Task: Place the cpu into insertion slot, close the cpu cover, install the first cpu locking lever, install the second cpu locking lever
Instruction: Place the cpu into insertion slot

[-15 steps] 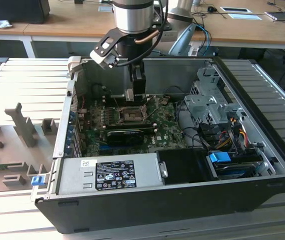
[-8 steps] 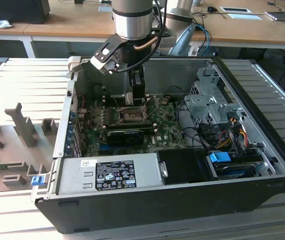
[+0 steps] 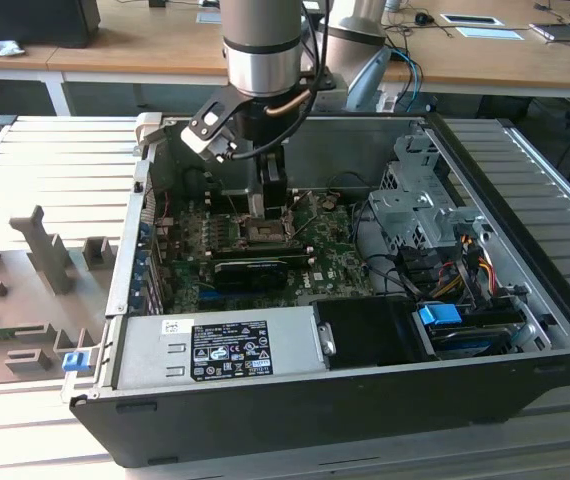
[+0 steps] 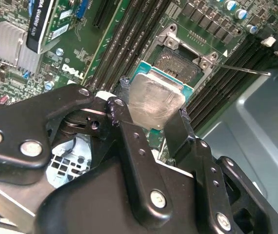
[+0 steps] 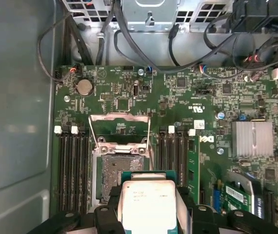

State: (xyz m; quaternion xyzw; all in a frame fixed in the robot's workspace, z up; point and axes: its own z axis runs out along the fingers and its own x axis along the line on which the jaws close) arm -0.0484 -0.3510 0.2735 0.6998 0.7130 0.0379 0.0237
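Note:
My gripper (image 4: 153, 111) is shut on the cpu (image 4: 154, 101), a silver-topped square chip with a teal-green edge, clamped between two black fingers (image 4: 124, 105). In the first wrist view the cpu (image 5: 146, 202) hangs above the insertion slot (image 5: 115, 168), partly overlapping one end of it and not seated. The slot (image 4: 180, 61) is a dark square socket on the green board. The cpu cover (image 5: 121, 116) stands flipped open beyond the socket. A thin wire lever (image 4: 246, 69) sticks out to one side. In the exterior view the gripper (image 3: 263, 210) hovers just over the socket (image 3: 265, 233) inside the open computer case.
Black memory slots (image 5: 71, 165) flank the socket on both sides. A long black card (image 3: 250, 268) lies just in front of it. A power supply (image 3: 215, 348), a drive cage (image 3: 420, 205) and cables (image 3: 455, 270) crowd the case. A finned heatsink (image 5: 251, 139) sits on the board.

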